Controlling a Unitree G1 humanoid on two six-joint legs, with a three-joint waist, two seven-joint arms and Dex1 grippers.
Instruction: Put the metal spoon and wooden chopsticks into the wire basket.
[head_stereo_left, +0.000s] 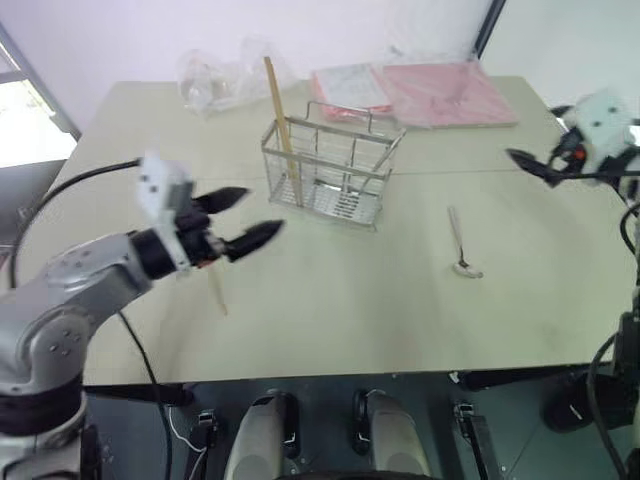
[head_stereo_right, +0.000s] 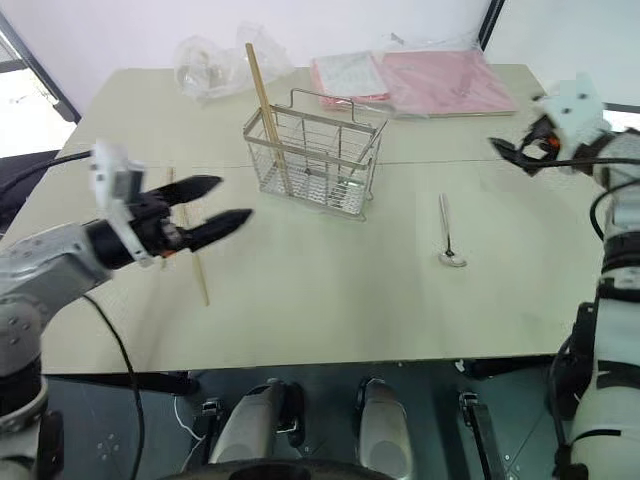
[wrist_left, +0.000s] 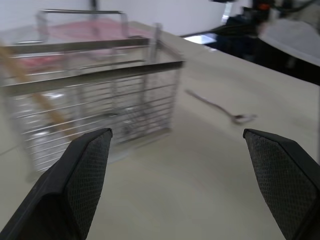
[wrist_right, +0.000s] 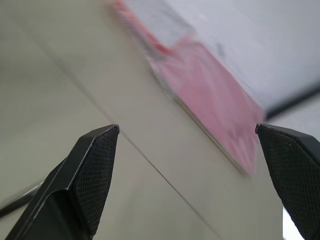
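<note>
Waiting on the worktop (head_stereo_left: 330, 300), the spoon (head_stereo_left: 461, 243) and one chopstick (head_stereo_right: 198, 277) need picking up; both grippers' fingers (head_stereo_left: 262, 235) are wide and hold nothing.

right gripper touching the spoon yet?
Apart. Right eye view: the open right gripper hangs above the table's far right, bare tabletop between it and the metal spoon.

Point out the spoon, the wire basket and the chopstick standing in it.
spoon (head_stereo_right: 446, 235): right eye view, middle of the handle.
wire basket (head_stereo_right: 318, 171): right eye view, front grid wall.
chopstick (head_stereo_right: 260, 88): right eye view, shaft above the rim.
</note>
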